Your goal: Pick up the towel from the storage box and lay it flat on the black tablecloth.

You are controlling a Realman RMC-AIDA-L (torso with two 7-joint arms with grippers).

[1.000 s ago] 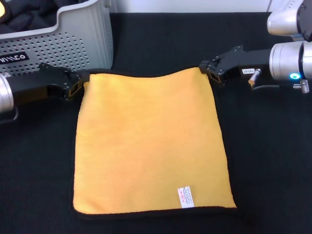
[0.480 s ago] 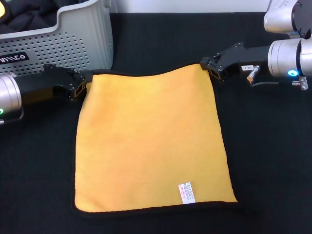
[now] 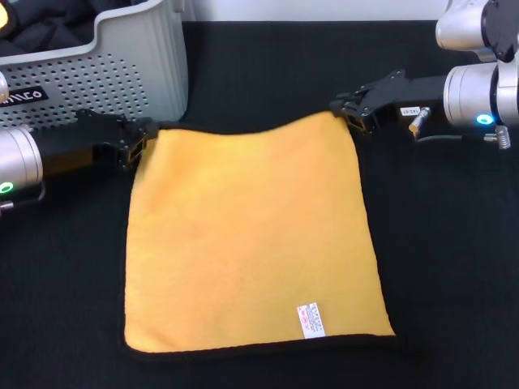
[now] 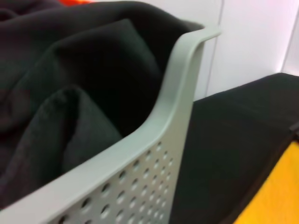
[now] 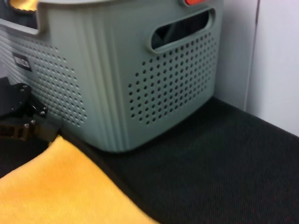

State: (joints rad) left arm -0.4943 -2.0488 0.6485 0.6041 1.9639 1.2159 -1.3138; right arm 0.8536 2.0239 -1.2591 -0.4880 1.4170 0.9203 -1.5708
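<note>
The towel (image 3: pixel 247 239) lies spread out, far corners still held off the table, orange side up, on the black tablecloth (image 3: pixel 454 267), white care label (image 3: pixel 310 320) near its front edge. Left gripper (image 3: pixel 139 142) sits at the towel's far-left corner, right gripper (image 3: pixel 353 115) at the far-right corner; both touch the hem, the fingers nearly closed, pinching it. Storage box (image 3: pixel 138 69) stands just behind the left corner, w/ dark cloth (image 4: pixel 70 93) inside.
</note>
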